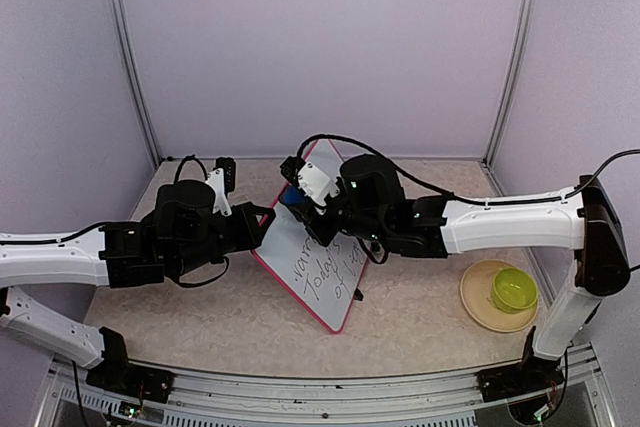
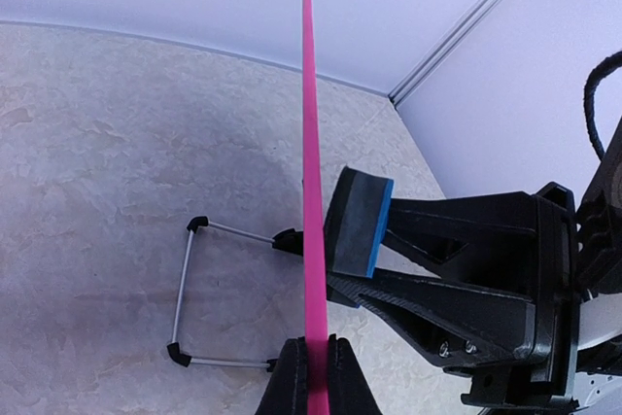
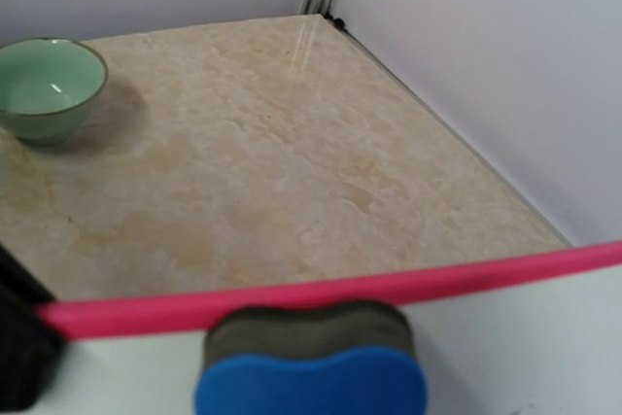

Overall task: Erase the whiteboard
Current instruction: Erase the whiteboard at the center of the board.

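In the middle of the pale marbled desk (image 1: 200, 317), the large rectangular whiteboard (image 1: 285, 247) with its thin pink rim stands tilted on a thin wire stand (image 2: 185, 289) with black feet, one corner toward the back wall and another toward the near edge. The left tool (image 2: 311, 368) is pressed together on the board's pink rim, pinching it edge-on and apparently steadying it. The right tool (image 1: 305, 197) is clamped on a blue-and-grey felt eraser (image 3: 311, 371), whose grey face lies against the writing side just below the board's upper rim. Dark handwriting (image 1: 325, 277) runs across the middle and lower part of the board, in several lines that look unsmudged. The strip near the eraser shows white, though the right arm hides part of it. Judged from this, the wiping is at an early stage: the board is braced and the eraser is in contact, but most of the writing remains to be rubbed off. A green ceramic bowl (image 1: 513, 290) sits on a round beige plate (image 1: 475, 309) well apart to the right.
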Robot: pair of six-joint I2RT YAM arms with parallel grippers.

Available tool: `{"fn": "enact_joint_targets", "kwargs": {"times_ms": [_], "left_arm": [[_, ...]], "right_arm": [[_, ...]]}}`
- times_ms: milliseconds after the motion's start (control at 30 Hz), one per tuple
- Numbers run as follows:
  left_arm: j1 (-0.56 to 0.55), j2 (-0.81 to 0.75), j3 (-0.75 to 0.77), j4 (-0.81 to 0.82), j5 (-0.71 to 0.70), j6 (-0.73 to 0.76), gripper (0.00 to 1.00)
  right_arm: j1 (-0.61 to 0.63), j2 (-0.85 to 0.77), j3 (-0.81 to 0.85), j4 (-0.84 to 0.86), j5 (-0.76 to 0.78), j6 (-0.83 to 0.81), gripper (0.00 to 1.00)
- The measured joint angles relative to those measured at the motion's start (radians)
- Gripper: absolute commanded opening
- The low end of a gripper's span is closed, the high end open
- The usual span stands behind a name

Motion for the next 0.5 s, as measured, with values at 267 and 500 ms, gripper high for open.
{"fn": "enact_joint_targets", "kwargs": {"times_ms": [267,500], "left_arm": [[0.000,0.000,0.000,0.000,0.000,0.001,0.00],[-0.004,0.000,0.000,0.005,0.001,0.001,0.00]], "right_arm": [[-0.024,0.002,-0.001,0.000,0.008,-0.002,0.00],[-0.171,0.038,0.018,-0.010,-0.016,-0.005,0.00]]}}
